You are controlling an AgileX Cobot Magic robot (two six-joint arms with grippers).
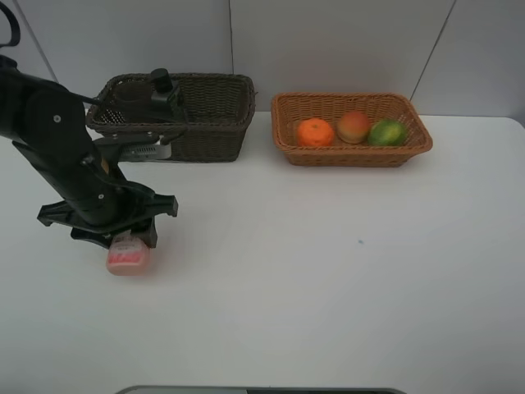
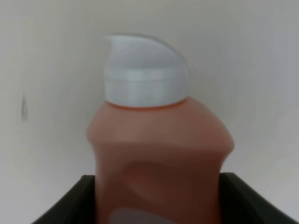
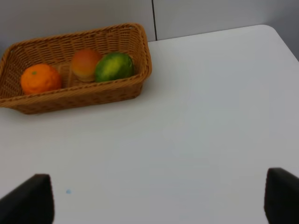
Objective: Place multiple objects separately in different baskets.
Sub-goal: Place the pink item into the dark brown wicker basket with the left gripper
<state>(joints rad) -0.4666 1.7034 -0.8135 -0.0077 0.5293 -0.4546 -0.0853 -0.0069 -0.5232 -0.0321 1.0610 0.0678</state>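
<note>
The pink squeeze bottle with a white cap is held just above the table at the left. My left gripper reaches down over it, and its dark fingers press both sides of the bottle. The dark brown basket holds a dark angular bottle and a tumbler. In the orange-tan basket lie an orange, a peach-like fruit and a green-yellow mango. My right gripper stands open over bare table, out of the exterior view.
Both baskets stand along the back of the white table, against the wall. My left arm leans in from the left, in front of the dark basket's left end. The table's right edge shows in the right wrist view.
</note>
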